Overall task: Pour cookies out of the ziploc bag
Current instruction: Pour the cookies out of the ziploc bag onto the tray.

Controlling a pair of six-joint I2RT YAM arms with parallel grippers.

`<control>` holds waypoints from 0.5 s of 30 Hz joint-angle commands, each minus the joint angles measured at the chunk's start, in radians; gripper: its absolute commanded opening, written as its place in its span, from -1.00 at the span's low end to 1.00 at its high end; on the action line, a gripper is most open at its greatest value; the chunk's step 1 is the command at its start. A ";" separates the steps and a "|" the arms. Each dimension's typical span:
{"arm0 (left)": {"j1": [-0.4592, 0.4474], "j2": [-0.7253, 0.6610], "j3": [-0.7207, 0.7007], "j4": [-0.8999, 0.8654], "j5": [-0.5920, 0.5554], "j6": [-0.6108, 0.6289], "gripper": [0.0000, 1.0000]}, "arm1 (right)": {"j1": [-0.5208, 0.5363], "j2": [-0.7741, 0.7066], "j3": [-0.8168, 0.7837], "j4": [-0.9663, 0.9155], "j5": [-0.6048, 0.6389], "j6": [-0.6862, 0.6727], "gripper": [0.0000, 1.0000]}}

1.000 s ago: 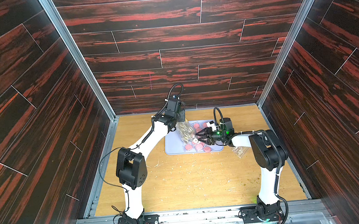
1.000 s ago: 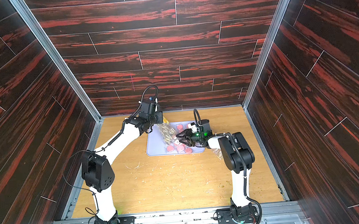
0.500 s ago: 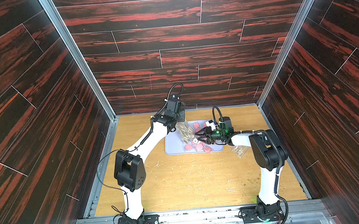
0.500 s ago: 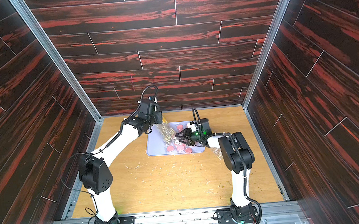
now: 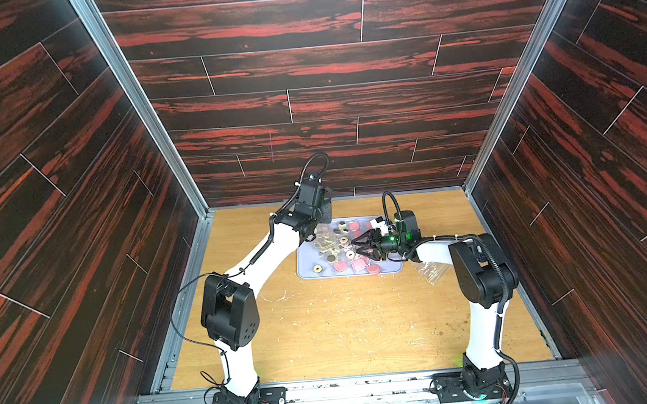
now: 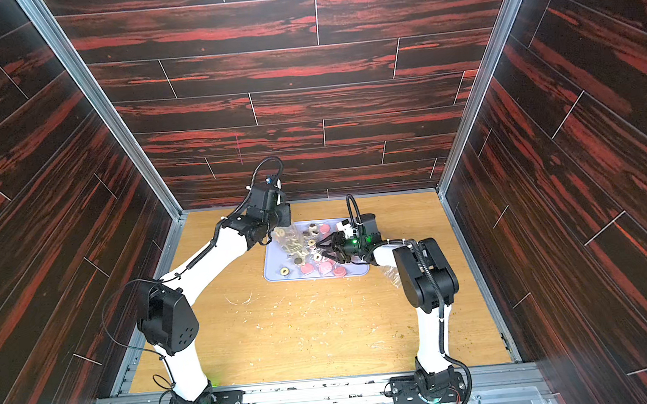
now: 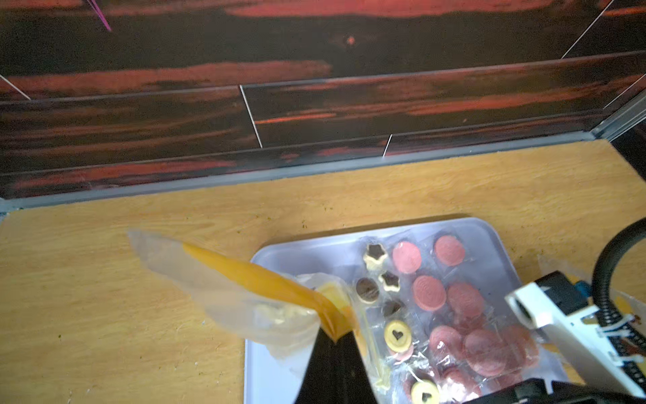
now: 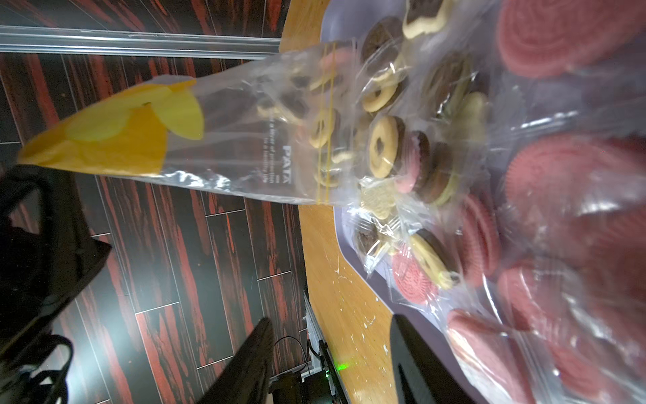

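The ziploc bag (image 5: 326,237) (image 6: 292,240) is clear with a yellow end. It hangs slanted over the lilac tray (image 5: 307,276) (image 6: 275,274), mouth down. My left gripper (image 7: 337,341) (image 5: 315,232) is shut on its yellow end (image 7: 258,276). Cream and dark brown cookies (image 8: 384,147) sit inside the bag (image 8: 244,140) near its mouth. Pink wrapped cookies (image 5: 358,265) (image 7: 428,292) and smaller cookies lie on the tray (image 7: 297,255). My right gripper (image 5: 351,248) (image 6: 318,250) (image 8: 330,320) stands open, low over the tray beside the bag's mouth, holding nothing.
A crumpled clear bag (image 5: 432,271) (image 6: 392,274) lies on the wooden table under my right forearm, beside the tray's right edge. The back wall stands close behind the tray. Crumbs are scattered over the table's middle (image 5: 342,316).
My left arm has shifted slightly with the bag in its grip. My right gripper has not moved and stays open.
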 commanded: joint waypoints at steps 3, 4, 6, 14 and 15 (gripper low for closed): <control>-0.006 -0.038 -0.020 0.023 -0.007 -0.025 -1.00 | 0.006 -0.033 0.022 -0.013 -0.010 -0.013 0.12; -0.005 -0.040 -0.023 0.025 -0.006 -0.029 -1.00 | 0.007 -0.032 0.023 -0.013 -0.010 -0.013 0.11; -0.005 -0.045 -0.028 0.022 0.000 -0.034 -1.00 | 0.007 -0.030 0.024 -0.012 -0.010 -0.011 0.11; -0.014 -0.069 -0.022 0.014 0.037 -0.079 -1.00 | 0.013 -0.051 0.025 -0.022 -0.006 -0.016 0.11; -0.018 -0.069 -0.019 0.013 0.036 -0.082 -1.00 | 0.014 -0.052 0.025 -0.023 -0.007 -0.016 0.11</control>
